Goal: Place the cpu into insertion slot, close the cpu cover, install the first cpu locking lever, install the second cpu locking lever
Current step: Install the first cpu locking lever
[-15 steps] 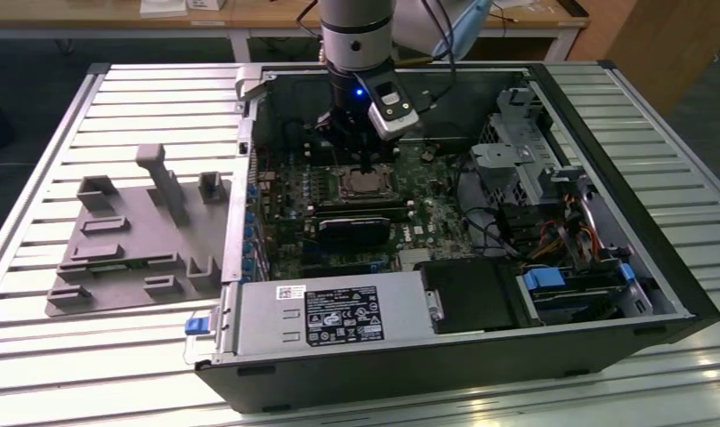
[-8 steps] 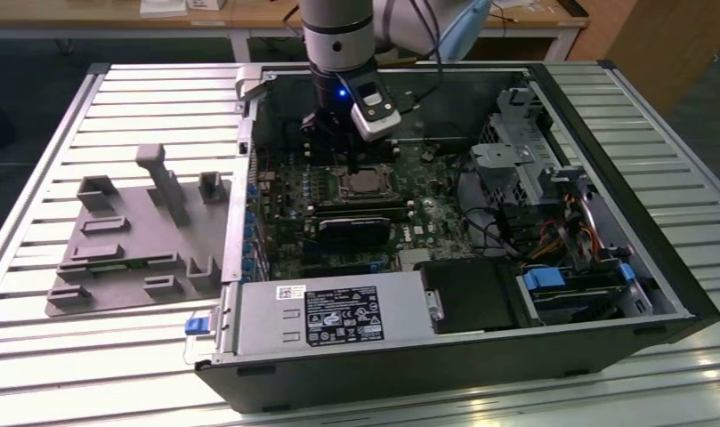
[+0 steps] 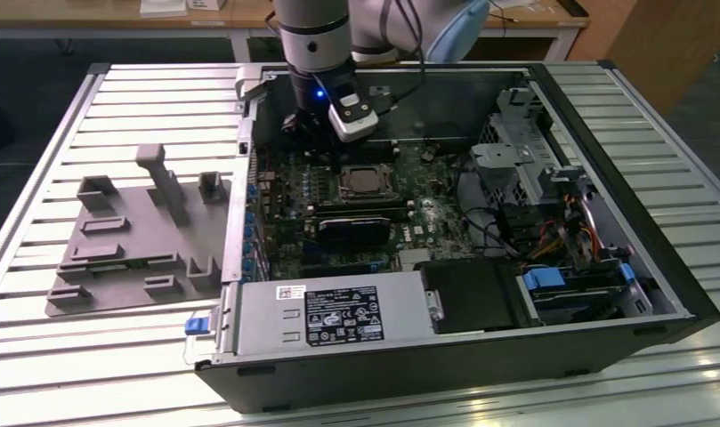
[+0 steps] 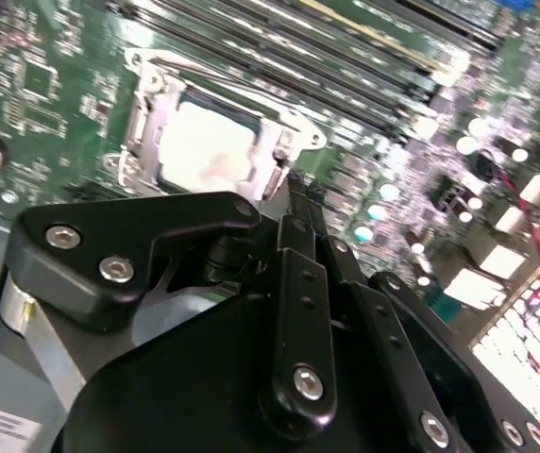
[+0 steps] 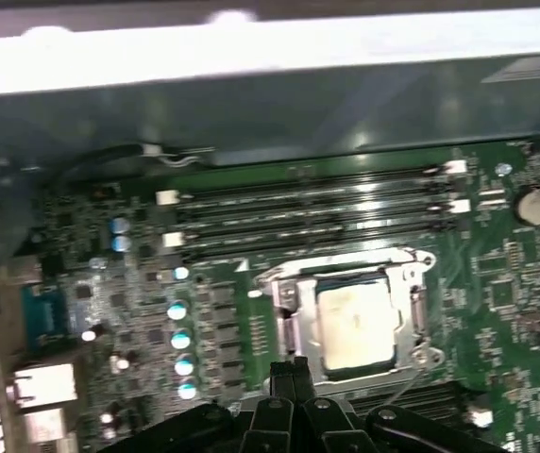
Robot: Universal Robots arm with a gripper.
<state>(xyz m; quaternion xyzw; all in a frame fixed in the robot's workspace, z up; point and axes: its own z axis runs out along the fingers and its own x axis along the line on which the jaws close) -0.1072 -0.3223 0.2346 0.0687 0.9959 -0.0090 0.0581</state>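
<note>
Silvery-grey square cpu (image 5: 350, 321) seated in the metal-rimmed square insertion slot (image 5: 272, 283) on the green motherboard (image 5: 515, 283). The thin, windowed metal cpu cover (image 5: 413, 302) lies flat around it. The black hand (image 5: 291, 364) has its fingers together, tips just beside the slot's edge. The open black computer case (image 3: 455, 374) rests on the slatted grey counter (image 3: 99, 374).

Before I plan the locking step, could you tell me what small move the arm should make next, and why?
Probably lower the gripper slightly beside the cpu cover. The cpu already lies seated under the closed cover, and the shut fingers hang just off the cover's corner, so a short descent should bring them to its edge, where locking would be done.
</note>
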